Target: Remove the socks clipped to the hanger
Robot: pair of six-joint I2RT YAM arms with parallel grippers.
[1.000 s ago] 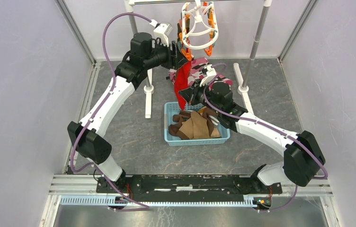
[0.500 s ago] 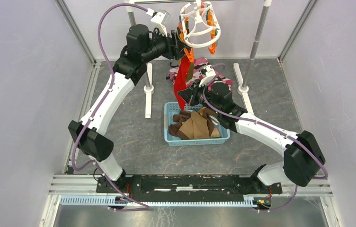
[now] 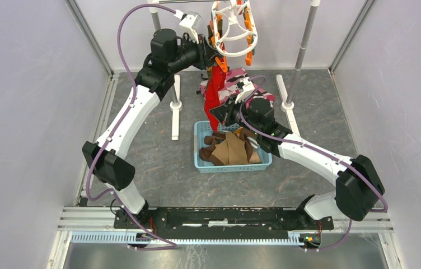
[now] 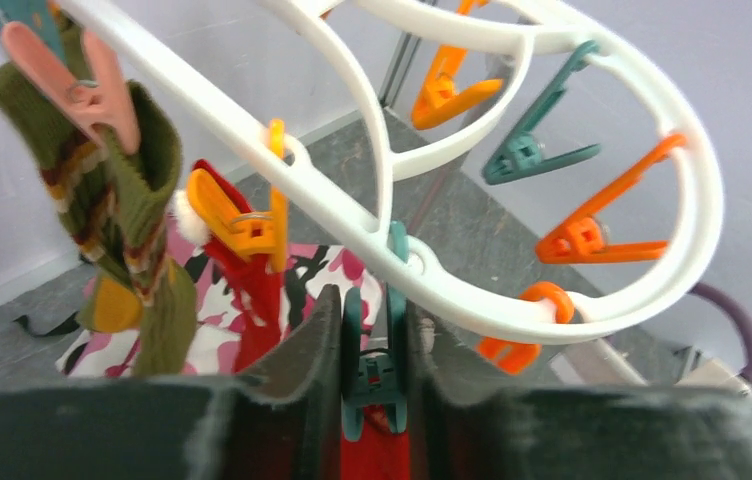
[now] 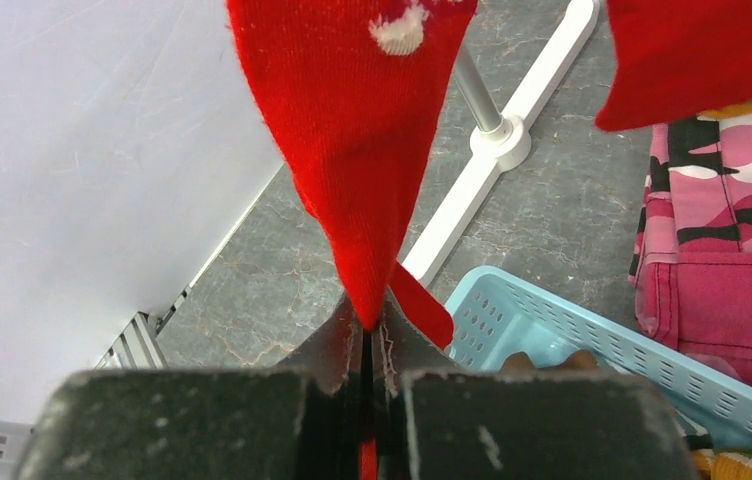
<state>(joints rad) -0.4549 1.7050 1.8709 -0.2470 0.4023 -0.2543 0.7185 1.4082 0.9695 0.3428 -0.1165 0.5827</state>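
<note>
The white looped hanger (image 3: 232, 32) hangs from the rail at the top; it fills the left wrist view (image 4: 512, 250). My left gripper (image 3: 213, 55) is shut on a teal clip (image 4: 374, 375) that holds a red sock (image 3: 214, 95). My right gripper (image 3: 221, 116) is shut on that red sock's lower end (image 5: 362, 200). A second red sock (image 4: 252, 290) hangs from an orange clip (image 4: 227, 215). An olive striped sock (image 4: 127, 230) hangs from a pink clip (image 4: 77, 85). Brown socks (image 3: 230, 150) lie in the basket.
A light blue basket (image 3: 198, 147) stands on the floor below the hanger. Pink camouflage cloth (image 3: 236, 84) lies behind it. The rail stand's white feet (image 3: 175, 109) and posts (image 3: 303, 47) flank the hanger. Several empty orange and teal clips (image 4: 582, 235) dangle.
My left arm rose a little at the hanger, closing on the teal clip. The red sock now hangs stretched between both grippers. The right arm has barely moved.
</note>
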